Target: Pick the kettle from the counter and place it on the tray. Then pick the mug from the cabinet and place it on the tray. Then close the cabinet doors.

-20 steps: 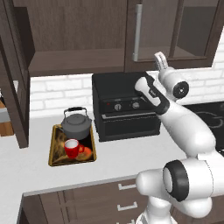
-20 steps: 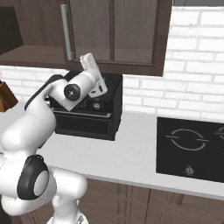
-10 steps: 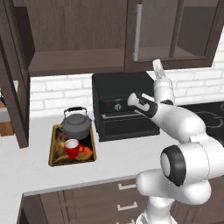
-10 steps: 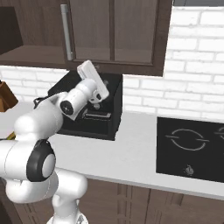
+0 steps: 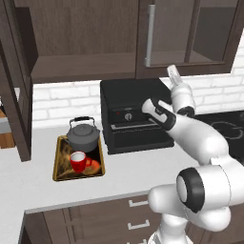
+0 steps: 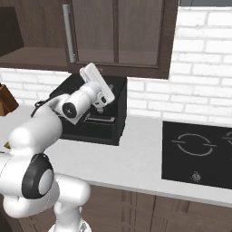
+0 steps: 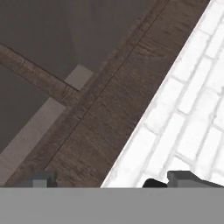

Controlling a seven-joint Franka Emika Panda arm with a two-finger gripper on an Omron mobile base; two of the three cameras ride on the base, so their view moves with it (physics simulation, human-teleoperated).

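The dark grey kettle (image 5: 83, 137) and the red mug (image 5: 78, 161) both sit on the gold-rimmed tray (image 5: 57, 160), on the counter (image 5: 128, 169) at the left. The cabinet (image 5: 81, 66) shows its bare shelf. Its left door (image 5: 14, 90) stands swung open, and its right door (image 5: 190, 33), with a grey bar handle (image 5: 150, 35), is closed. My gripper (image 5: 171, 72) (image 6: 87, 72) points up just under the right door's bottom rail. It is open, and nothing lies between its fingertips (image 7: 43, 179). The hand view looks at the door frame (image 7: 105, 113), the glass and white brick.
A black countertop oven (image 5: 133, 119) stands right of the tray, behind my forearm. A black cooktop (image 6: 199, 152) is set into the counter at the right. A brown wooden block (image 6: 5, 100) sits at the far left.
The arm's elbow has dropped and folded in front of the oven. The hand has stayed under the right door, dipping slightly. Kettle, mug and tray have not moved.
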